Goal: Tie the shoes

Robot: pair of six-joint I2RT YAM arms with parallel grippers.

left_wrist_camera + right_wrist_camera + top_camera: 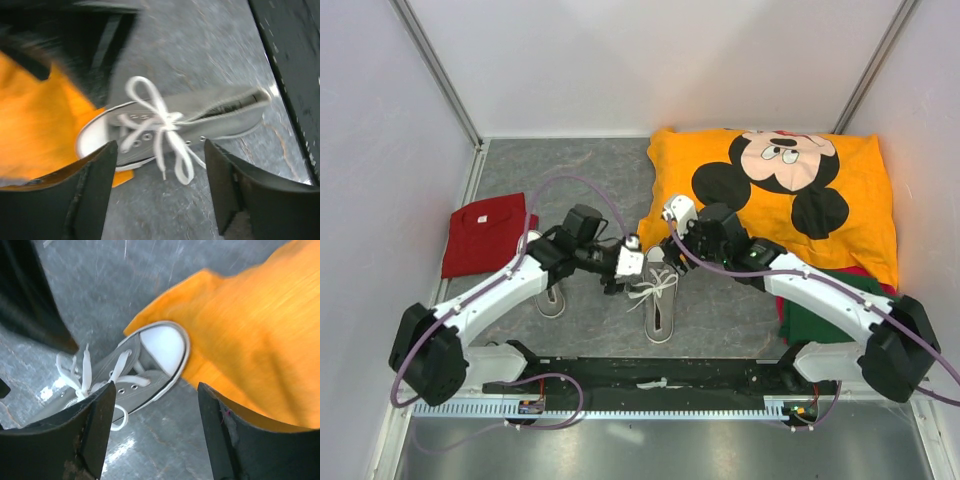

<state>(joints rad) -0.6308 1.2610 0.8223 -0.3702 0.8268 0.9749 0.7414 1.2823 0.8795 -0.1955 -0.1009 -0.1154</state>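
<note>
Two grey shoes with white toe caps lie on the grey floor. One shoe (661,312) is in the middle, its white laces (655,284) in a bow with loops and ends spread over its sides. Its toe cap (162,347) lies at the edge of the orange pillow. The other shoe (550,300) is half hidden under my left arm. My left gripper (617,280) hovers just left of the bow and is open; in its wrist view the bow shows between the fingers. My right gripper (668,245) hangs open above the toe, and the gripper (156,430) is empty.
An orange Mickey Mouse pillow (780,190) fills the back right, touching the middle shoe's toe. A folded red cloth (485,235) lies at the left. A green cloth (820,300) over a red one sits under my right arm. White walls enclose the floor.
</note>
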